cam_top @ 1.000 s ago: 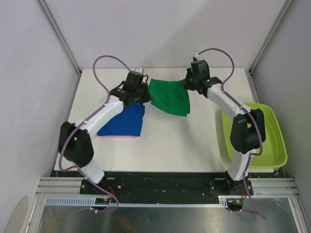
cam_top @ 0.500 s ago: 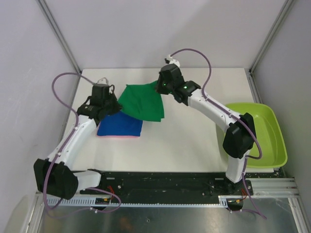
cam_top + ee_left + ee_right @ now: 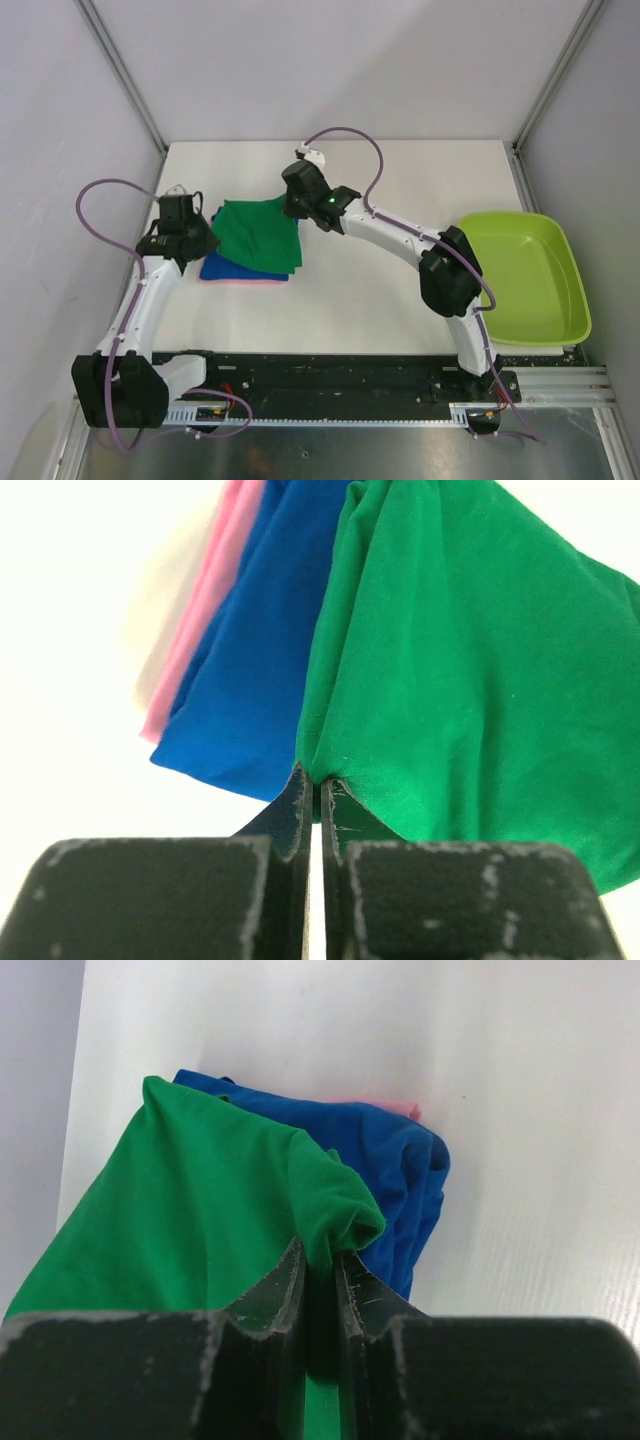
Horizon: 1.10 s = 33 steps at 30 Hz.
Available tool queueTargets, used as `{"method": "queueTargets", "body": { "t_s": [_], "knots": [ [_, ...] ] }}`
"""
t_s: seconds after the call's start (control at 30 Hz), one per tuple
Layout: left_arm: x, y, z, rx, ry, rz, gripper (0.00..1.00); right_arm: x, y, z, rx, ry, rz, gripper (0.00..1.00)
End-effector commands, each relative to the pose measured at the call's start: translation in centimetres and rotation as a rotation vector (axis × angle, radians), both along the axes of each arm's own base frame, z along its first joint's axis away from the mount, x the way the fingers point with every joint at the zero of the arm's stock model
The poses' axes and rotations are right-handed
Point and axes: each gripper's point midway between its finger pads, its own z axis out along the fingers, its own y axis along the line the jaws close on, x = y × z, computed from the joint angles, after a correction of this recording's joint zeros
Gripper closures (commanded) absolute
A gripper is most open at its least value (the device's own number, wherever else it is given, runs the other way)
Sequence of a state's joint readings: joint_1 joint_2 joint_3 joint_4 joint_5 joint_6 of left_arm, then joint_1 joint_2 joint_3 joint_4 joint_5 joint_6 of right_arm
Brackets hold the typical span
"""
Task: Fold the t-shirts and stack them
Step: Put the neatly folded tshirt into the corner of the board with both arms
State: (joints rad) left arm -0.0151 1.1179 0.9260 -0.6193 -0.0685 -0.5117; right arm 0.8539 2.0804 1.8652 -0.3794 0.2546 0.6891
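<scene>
The folded dark green t-shirt (image 3: 258, 235) is held above the folded royal blue t-shirt (image 3: 232, 269), whose pink edge shows along the near side, at the table's left. My left gripper (image 3: 207, 233) is shut on the green shirt's left corner (image 3: 330, 765). My right gripper (image 3: 291, 207) is shut on its far right corner (image 3: 335, 1222). In the left wrist view the blue shirt (image 3: 250, 680) sits left of the green cloth. In the right wrist view the blue shirt (image 3: 395, 1175) lies beyond the green one.
A lime-green plastic tub (image 3: 535, 275) stands at the right edge of the white table (image 3: 380, 290). Grey walls enclose the table on three sides.
Both grippers carried the green t-shirt leftward from the table's far middle and still hold it above the blue t-shirt. Both arms swung left with it.
</scene>
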Motion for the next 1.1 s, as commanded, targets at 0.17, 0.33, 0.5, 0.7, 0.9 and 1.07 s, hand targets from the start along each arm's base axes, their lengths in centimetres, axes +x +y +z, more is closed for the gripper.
{"method": "queueTargets", "body": {
  "t_s": [0.17,0.33,0.5,0.7,0.9,1.07],
  "knots": [
    [-0.4,3.0,1.3,0.052,-0.052,0.058,1.0,1.2,3.2,5.0,0.133,-0.109,-0.013,1.0],
    [-0.6,3.7,1.4,0.051,-0.054,0.074,1.0,1.3,4.1,4.9,0.14,-0.104,-0.006,1.0],
    [-1.0,4.2,0.3,0.052,-0.025,0.089,1.0,1.2,4.8,4.3,0.144,-0.09,-0.004,1.0],
    [-1.7,5.5,-2.6,0.086,0.058,0.136,1.0,1.0,5.6,2.0,0.133,-0.061,0.0,1.0],
    [-2.2,6.3,-4.7,0.097,0.106,0.172,1.0,1.1,5.6,-0.3,0.098,-0.032,0.001,1.0],
    [-2.1,6.8,-4.8,0.089,0.113,0.203,1.0,1.4,4.2,-0.5,0.077,-0.039,-0.039,1.0]
  ]
}}
